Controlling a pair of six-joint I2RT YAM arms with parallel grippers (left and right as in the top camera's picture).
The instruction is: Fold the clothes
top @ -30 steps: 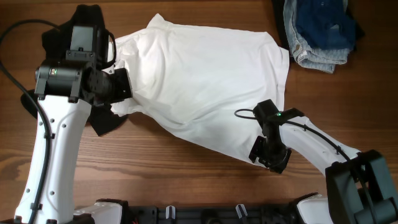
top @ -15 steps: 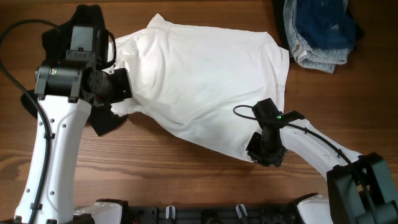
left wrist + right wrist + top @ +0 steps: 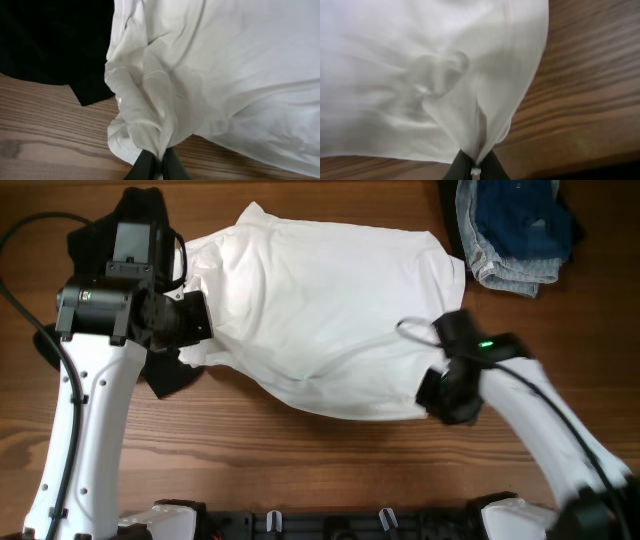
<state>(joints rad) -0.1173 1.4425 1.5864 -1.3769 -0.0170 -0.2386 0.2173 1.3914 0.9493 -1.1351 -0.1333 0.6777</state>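
Observation:
A large wrinkled white T-shirt (image 3: 330, 300) lies spread across the middle of the wooden table. My left gripper (image 3: 200, 330) is shut on a bunched fold at the shirt's left edge (image 3: 150, 135), the fabric pinched between its dark fingers (image 3: 145, 167). My right gripper (image 3: 440, 395) is shut on the shirt's near right corner (image 3: 485, 125), which rises in a peak from its fingers (image 3: 462, 167). A black garment (image 3: 165, 375) lies under the shirt's left side, partly hidden by the left arm, and shows dark at the upper left in the left wrist view (image 3: 50, 40).
Light-blue denim jeans (image 3: 505, 265) with a navy-blue garment (image 3: 520, 215) on top are heaped at the far right corner. Bare wood (image 3: 300, 460) runs along the near edge between the arms. A black cable (image 3: 30, 230) loops at the far left.
My right gripper has closed on the shirt's near right corner and drawn it to the right and away from the near edge. The left arm has not moved.

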